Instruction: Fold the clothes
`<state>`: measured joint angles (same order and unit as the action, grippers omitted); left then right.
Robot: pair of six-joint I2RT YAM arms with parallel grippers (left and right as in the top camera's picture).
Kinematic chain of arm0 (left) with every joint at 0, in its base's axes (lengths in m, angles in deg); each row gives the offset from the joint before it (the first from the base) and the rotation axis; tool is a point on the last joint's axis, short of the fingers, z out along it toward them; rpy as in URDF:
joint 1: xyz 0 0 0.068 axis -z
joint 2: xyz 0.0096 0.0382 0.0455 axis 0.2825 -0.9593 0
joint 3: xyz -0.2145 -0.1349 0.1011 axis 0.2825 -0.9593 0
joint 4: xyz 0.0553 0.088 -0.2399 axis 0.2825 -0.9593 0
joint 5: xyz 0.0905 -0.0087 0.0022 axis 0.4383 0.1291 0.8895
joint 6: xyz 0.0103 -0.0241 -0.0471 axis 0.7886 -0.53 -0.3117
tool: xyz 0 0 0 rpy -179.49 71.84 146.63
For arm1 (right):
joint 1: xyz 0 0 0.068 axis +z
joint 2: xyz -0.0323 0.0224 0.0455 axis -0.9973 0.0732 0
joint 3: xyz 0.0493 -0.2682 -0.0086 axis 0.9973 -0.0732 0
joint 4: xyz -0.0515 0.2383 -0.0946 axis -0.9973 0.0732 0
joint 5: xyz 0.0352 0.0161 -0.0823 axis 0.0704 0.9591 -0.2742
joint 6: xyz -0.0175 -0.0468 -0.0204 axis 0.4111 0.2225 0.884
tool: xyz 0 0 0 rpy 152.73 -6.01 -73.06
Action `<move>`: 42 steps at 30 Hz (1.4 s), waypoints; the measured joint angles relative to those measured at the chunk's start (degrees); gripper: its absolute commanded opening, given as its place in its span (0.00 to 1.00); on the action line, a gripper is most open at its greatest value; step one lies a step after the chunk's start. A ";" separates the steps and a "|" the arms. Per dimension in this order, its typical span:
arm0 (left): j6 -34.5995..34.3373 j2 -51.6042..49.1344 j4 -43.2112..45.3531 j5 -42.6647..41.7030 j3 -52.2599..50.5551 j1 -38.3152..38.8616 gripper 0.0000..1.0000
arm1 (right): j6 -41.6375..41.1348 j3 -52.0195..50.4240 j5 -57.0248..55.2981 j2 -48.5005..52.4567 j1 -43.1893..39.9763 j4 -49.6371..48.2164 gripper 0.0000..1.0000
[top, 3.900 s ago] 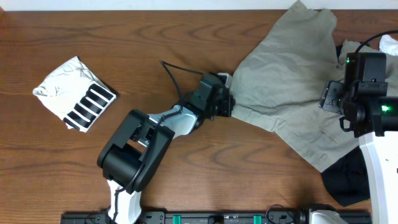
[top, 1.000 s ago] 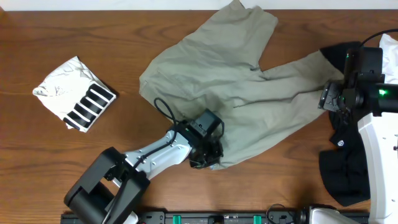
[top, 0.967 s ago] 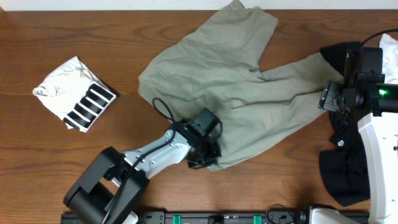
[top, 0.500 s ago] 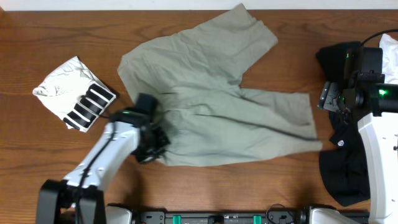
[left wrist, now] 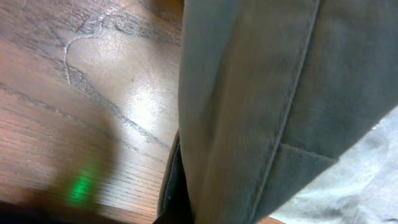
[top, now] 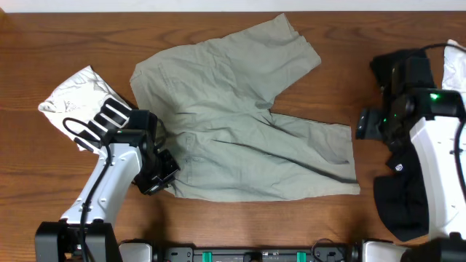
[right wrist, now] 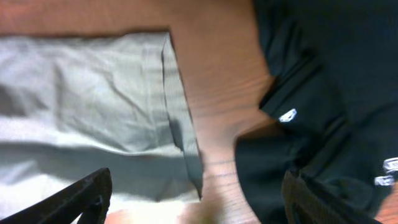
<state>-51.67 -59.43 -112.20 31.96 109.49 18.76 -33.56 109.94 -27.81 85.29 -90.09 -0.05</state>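
Note:
The pale grey-green trousers (top: 240,124) lie spread across the middle of the table, one leg toward the back and one toward the right. My left gripper (top: 162,175) is at their front left edge, shut on the cloth. In the left wrist view the trousers (left wrist: 280,93) fill the right side, with a dark finger (left wrist: 177,199) against a seam. My right gripper (top: 364,125) hovers open just past the right leg's end. In the right wrist view that hem (right wrist: 168,93) lies between the spread fingers (right wrist: 81,199), with nothing gripped.
A black-striped white top (top: 80,109) lies at the left, close to my left arm. A black garment (top: 404,207) is heaped at the right under my right arm, also in the right wrist view (right wrist: 323,74). White cloth (top: 455,69) shows at the far right edge.
My left gripper has dragged the trousers leftward and they now lie flatter. The right leg's end has slid left and lies free. My right gripper has shifted slightly left and opened wider.

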 measured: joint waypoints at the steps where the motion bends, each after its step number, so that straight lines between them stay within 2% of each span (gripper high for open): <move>1: 0.09 0.00 0.02 0.00 -0.02 0.00 0.06 | 0.20 -1.38 0.26 0.07 0.00 -0.57 0.86; 7: 0.22 0.00 0.04 0.02 -0.02 0.00 0.06 | 0.57 -11.41 6.05 0.20 0.00 -4.55 0.86; 13: 0.24 0.00 0.13 0.02 -0.02 0.00 0.07 | 0.59 -18.73 13.57 0.35 0.02 -4.50 0.86; 21: 0.24 0.00 0.07 0.02 -0.02 0.00 0.08 | 0.46 -21.33 15.58 0.35 0.00 -3.96 0.85; 27: 0.24 0.00 -0.92 0.02 -0.02 0.00 0.08 | -1.18 -21.38 15.80 0.35 0.00 -3.19 0.81; 42: 0.35 0.00 -4.48 0.02 -0.02 0.00 0.08 | -7.78 -23.69 13.81 0.35 0.00 -4.90 0.82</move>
<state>-51.32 -59.43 -116.68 31.98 109.47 18.76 -41.34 86.25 -14.00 85.64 -90.09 -4.95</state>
